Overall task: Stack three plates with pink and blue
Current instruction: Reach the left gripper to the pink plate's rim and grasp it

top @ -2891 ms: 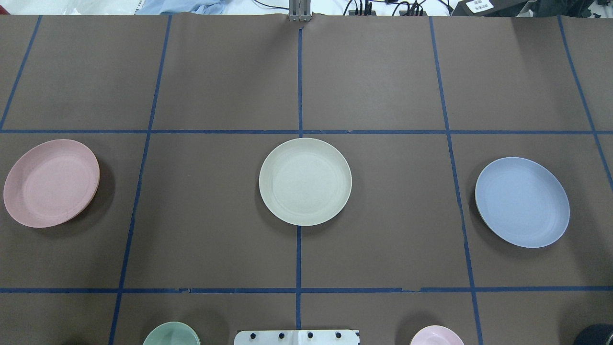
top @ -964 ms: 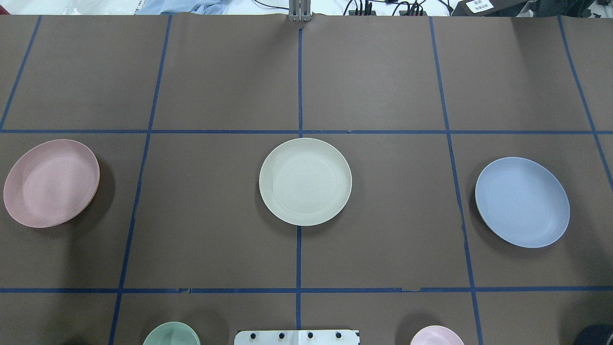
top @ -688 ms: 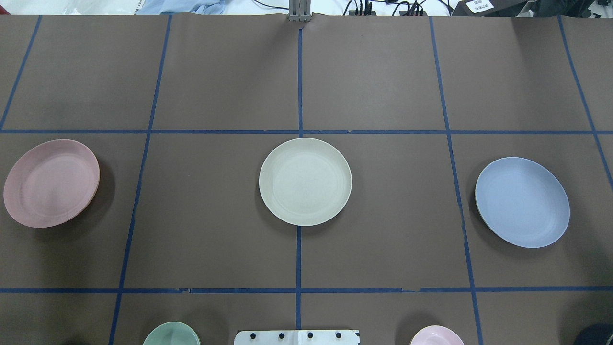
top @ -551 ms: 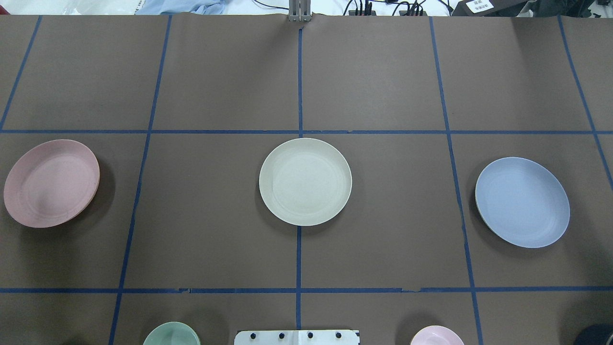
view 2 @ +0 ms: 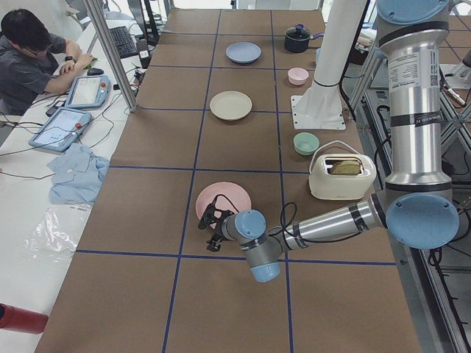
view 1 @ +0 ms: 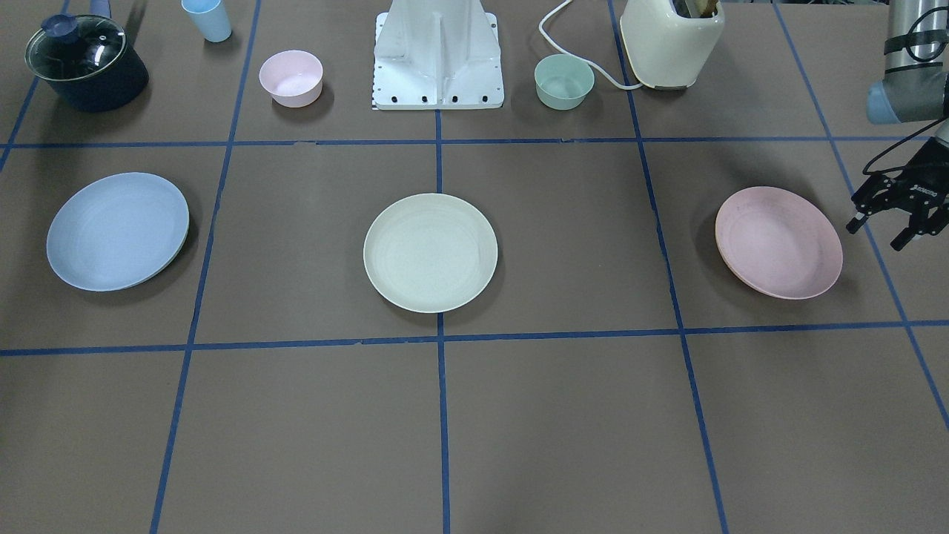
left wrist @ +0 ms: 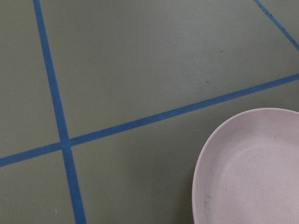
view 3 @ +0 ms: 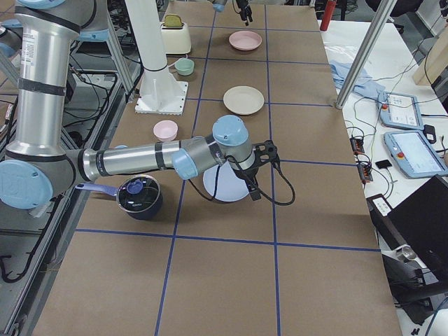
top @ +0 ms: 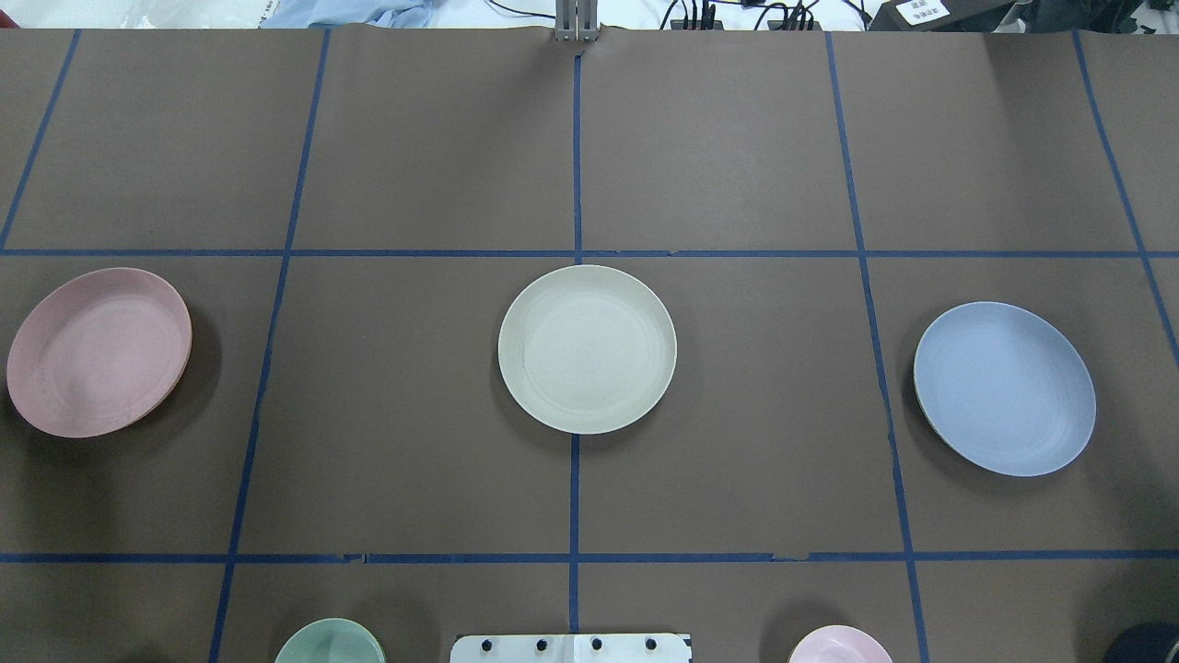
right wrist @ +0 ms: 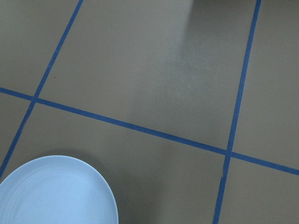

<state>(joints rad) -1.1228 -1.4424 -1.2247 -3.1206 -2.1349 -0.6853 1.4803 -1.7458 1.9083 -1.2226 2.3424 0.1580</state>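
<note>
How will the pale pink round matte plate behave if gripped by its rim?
The pale pink round matte plate looks rigid, so it probably lifts without flexing. Its shallow rim sits low on the brown table, so a pinch may slip. Pushed, it likely slides, not rolls.

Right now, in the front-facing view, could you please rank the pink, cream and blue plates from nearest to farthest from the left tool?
1. Pink plate, beside the left tool, on the view's right.
2. Cream plate, centre.
3. Blue plate, view's left.
</note>
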